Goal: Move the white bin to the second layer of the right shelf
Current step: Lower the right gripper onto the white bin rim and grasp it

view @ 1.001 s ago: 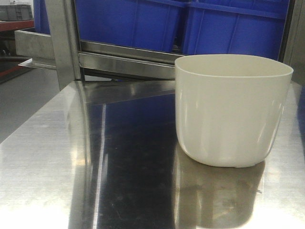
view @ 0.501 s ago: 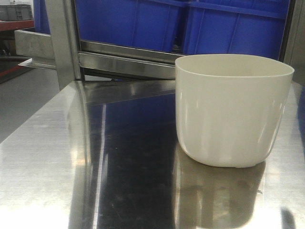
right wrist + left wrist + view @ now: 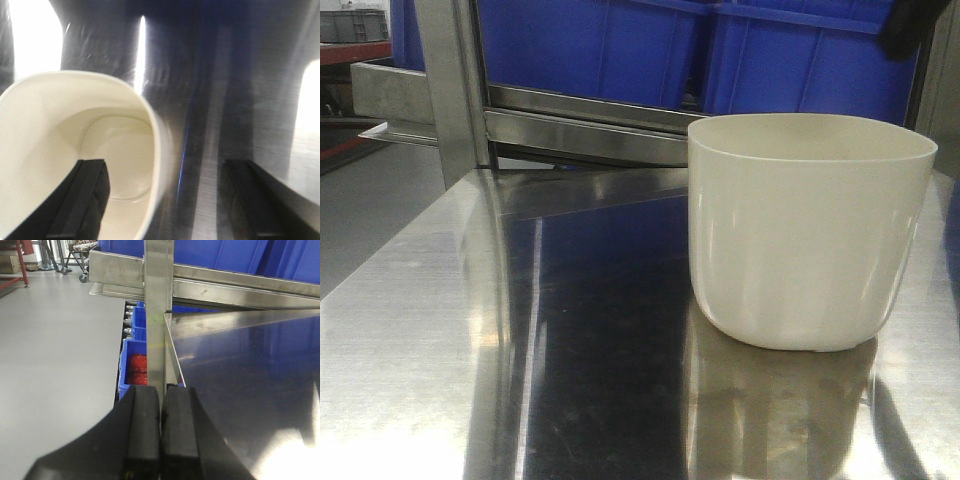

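Steel fills most of the scene: a mirror-bright tabletop (image 3: 520, 350) runs across the lower frame of the front view. Behind it stands a rack post (image 3: 450, 90) with a steel front rail (image 3: 585, 130). Blue crates (image 3: 600, 45) sit on the level above that rail, along the top of the frame. I cannot pick out the shelf level the bin is meant for in any of these views.

The white bin (image 3: 810, 240) stands upright on the tabletop at the right of the frame, empty, with its base flat on the steel.

The risk I see is a thin grip. A pinch on one smooth, tapered wall could let the tub swing or slip as it lifts. If the fingers close off-centre, they could also push it sliding across the slick steel.

A dark shape in the upper right corner (image 3: 905, 25) looks like part of the right arm, above and behind the bin. The right gripper (image 3: 167, 200) looks down with its fingers spread wide, one above the tub's opening and the other outside over the table. It is still above the wall and grips nothing yet.

The left gripper (image 3: 160, 435) hangs low beside the table's left edge. Its pads are pressed together on nothing, and it points at the post.
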Robot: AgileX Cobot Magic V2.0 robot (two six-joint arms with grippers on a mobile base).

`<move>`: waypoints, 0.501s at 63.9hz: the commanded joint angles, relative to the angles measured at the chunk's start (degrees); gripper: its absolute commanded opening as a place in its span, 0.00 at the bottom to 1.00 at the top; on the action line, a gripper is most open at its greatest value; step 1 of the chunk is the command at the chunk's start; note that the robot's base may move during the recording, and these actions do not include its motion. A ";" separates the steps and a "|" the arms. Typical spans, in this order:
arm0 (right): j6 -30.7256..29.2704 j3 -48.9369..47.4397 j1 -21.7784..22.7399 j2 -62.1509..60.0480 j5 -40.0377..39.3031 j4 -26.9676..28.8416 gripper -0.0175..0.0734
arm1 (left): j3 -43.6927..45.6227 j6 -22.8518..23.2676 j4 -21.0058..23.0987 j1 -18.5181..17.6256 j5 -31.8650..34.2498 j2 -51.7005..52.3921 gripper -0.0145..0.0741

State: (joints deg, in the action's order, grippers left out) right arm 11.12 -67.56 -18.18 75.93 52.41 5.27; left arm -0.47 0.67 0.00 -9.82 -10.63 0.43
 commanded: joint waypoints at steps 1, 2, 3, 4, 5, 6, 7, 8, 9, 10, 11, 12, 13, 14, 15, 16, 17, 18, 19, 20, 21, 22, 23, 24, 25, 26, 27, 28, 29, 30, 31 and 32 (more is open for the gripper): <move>-0.62 -3.05 -0.95 1.17 -2.48 0.35 0.82 | -1.56 0.42 0.00 -0.28 4.97 0.83 0.26; -0.62 -3.19 -1.04 1.64 -2.48 0.35 0.82 | -1.56 0.42 0.00 -0.28 4.97 0.83 0.26; -0.62 -3.31 -1.09 2.11 -2.54 0.35 0.82 | -1.56 0.42 0.00 -0.28 4.97 0.83 0.26; -0.62 -3.43 -1.10 2.59 -2.60 0.35 0.82 | -1.56 0.42 0.00 -0.28 4.97 0.83 0.26; -0.62 -3.55 -1.15 3.29 -2.66 0.35 0.82 | -1.56 0.42 0.00 -0.28 4.97 0.83 0.26; -0.62 -3.66 -1.15 3.78 -2.65 0.35 0.82 | -1.56 0.42 0.00 -0.28 4.97 0.83 0.26; -0.62 -3.78 -1.15 4.30 -2.65 0.29 0.82 | -1.56 0.42 0.00 -0.28 4.97 0.83 0.26; -0.62 -3.84 -1.15 4.79 -2.65 0.23 0.82 | -1.56 0.42 0.00 -0.28 4.97 0.83 0.26; -0.62 -3.86 -1.15 5.02 -2.73 0.16 0.82 | -1.56 0.42 0.00 -0.28 4.97 0.83 0.26; -0.62 -3.91 -1.15 5.72 -2.81 0.07 0.82 | -1.56 0.42 0.00 -0.28 4.97 0.83 0.26; -0.62 -3.91 -1.15 6.20 -2.96 -0.01 0.82 | -1.56 0.42 0.00 -0.28 4.97 0.83 0.26; -0.62 -3.91 -1.15 6.93 -3.07 -0.14 0.82 | -1.56 0.42 0.00 -0.28 4.97 0.83 0.26; -0.62 -3.91 -1.15 7.43 -3.20 -0.42 0.82 | -1.56 0.42 0.00 -0.28 4.97 0.83 0.26; -0.62 -3.91 -1.15 8.18 -3.36 -0.70 0.82 | -1.56 0.42 0.00 -0.28 4.97 0.83 0.26; -0.62 -3.91 -1.15 8.68 -3.54 -1.01 0.82 | -1.56 0.42 0.00 -0.28 4.97 0.83 0.26; -0.62 -3.91 -1.15 9.17 -3.76 -1.30 0.82 | -1.56 0.42 0.00 -0.28 4.97 0.83 0.26; -0.62 -3.91 -1.15 9.67 -3.96 -1.75 0.82 | -1.56 0.42 0.00 -0.28 4.97 0.83 0.26; -0.62 -3.91 -1.15 10.16 -4.10 -2.11 0.82 | -1.56 0.42 0.00 -0.28 4.97 0.83 0.26; -0.62 -3.91 -1.15 10.65 -4.25 -2.40 0.82 | -1.56 0.42 0.00 -0.28 4.97 0.83 0.26; -0.62 -3.91 -1.15 11.13 -4.40 -2.71 0.82 | -1.56 0.42 0.00 -0.28 4.97 0.83 0.26; -0.62 -3.91 -1.15 11.87 -4.40 -2.99 0.82 | -1.56 0.42 0.00 -0.28 4.97 0.83 0.26; -0.62 -3.91 -1.15 12.35 -4.45 -3.19 0.82 | -1.56 0.42 0.00 -0.28 4.97 0.83 0.26; -0.62 -3.91 -1.15 12.84 -4.46 -3.34 0.82 | -1.56 0.42 0.00 -0.28 4.97 0.83 0.26; -0.62 -3.91 -1.15 13.30 -4.46 -3.52 0.82 | -1.56 0.42 0.00 -0.28 4.97 0.83 0.26; -0.62 -3.91 -1.15 13.76 -4.46 -3.59 0.82 | -1.56 0.42 0.00 -0.28 4.97 0.83 0.26; -0.62 -3.91 -1.15 14.22 -4.46 -3.59 0.82 | -1.56 0.42 0.00 -0.28 4.97 0.83 0.26; -0.62 -3.91 -1.15 14.63 -4.40 -3.59 0.82 | -1.56 0.42 0.00 -0.28 4.97 0.83 0.26; -0.62 -3.91 -1.15 15.25 -4.39 -3.59 0.82 | -1.56 0.42 0.00 -0.28 4.97 0.83 0.26; -0.62 -3.91 -1.15 15.46 -4.39 -3.59 0.82 | -1.56 0.42 0.00 -0.28 4.97 0.83 0.26; -0.62 -3.91 -1.15 15.83 -4.35 -3.59 0.82 | -1.56 0.42 0.00 -0.28 4.97 0.83 0.26; -0.62 -3.91 -1.15 16.19 -4.28 -3.59 0.82 | -1.56 0.42 0.00 -0.28 4.97 0.83 0.26; -0.62 -3.91 -1.15 16.56 -4.13 -3.59 0.82 | -1.56 0.42 0.00 -0.28 4.97 0.83 0.26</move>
State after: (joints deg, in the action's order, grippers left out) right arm 11.12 -69.44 -19.18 92.89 50.09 2.51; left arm -0.47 0.67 0.00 -9.82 -10.63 0.43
